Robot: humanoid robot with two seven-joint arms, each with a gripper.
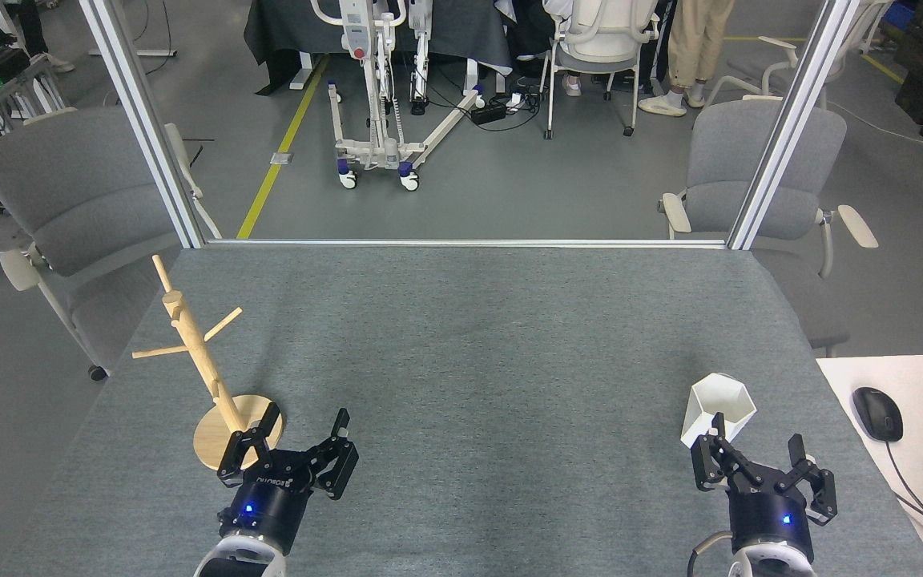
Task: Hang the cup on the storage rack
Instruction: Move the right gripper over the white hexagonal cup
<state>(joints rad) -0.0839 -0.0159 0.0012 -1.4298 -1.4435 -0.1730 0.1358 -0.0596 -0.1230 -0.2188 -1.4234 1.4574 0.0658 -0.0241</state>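
1. One storage rack [209, 377], upright on table [469, 336], far left; five pegs visible.
2. Left gripper [305, 429]: fingers spread, empty, just right of rack base.
3. One cup [718, 409], white, on table near right edge, upright.
4. Right gripper [758, 453]: fingers spread, empty, just below cup; contact w/ cup unclear.

Storage rack [207, 373] near-left on the table [461, 336], pole upright. Left gripper [304, 433] just right of its base, nearer. Cup [719, 407] near-right on the table; right gripper [758, 455] just nearer and right of it. Mouse [877, 413] further right, off the table.
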